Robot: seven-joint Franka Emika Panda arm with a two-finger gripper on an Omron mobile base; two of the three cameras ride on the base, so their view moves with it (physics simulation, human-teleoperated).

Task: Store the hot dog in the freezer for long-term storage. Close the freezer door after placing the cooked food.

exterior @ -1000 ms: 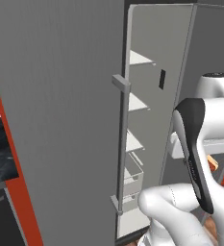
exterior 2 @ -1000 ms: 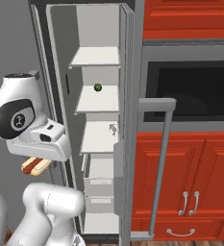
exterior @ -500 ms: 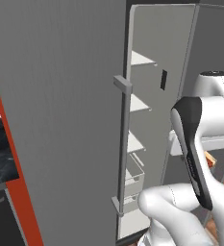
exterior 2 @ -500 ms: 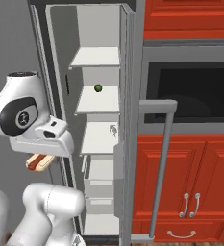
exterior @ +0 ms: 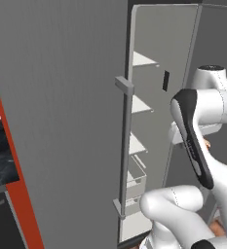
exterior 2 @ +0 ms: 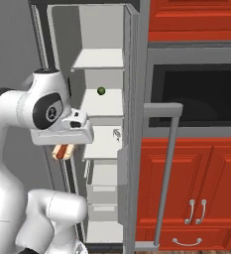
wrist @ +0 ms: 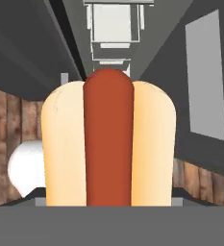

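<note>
The gripper (exterior 2: 63, 148) is clamped on the hot dog (exterior 2: 62, 151), which hangs beneath the hand just outside the open freezer (exterior 2: 103, 149), level with its middle shelves. The freezer door (exterior: 61, 121) stands wide. A good placement likely means moving straight in over a bare white shelf (exterior 2: 104, 141), clear of the small green item (exterior 2: 101, 91) higher up, then releasing low.

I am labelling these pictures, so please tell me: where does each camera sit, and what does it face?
Left base view: behind the arm's left, facing the open freezer past its door; white arm at right.
Right base view: behind the arm's right, facing the same freezer shelves; arm at left, carrying the hot dog.
Hand view: on the hand, looking along the hot dog toward the freezer drawers.
</note>
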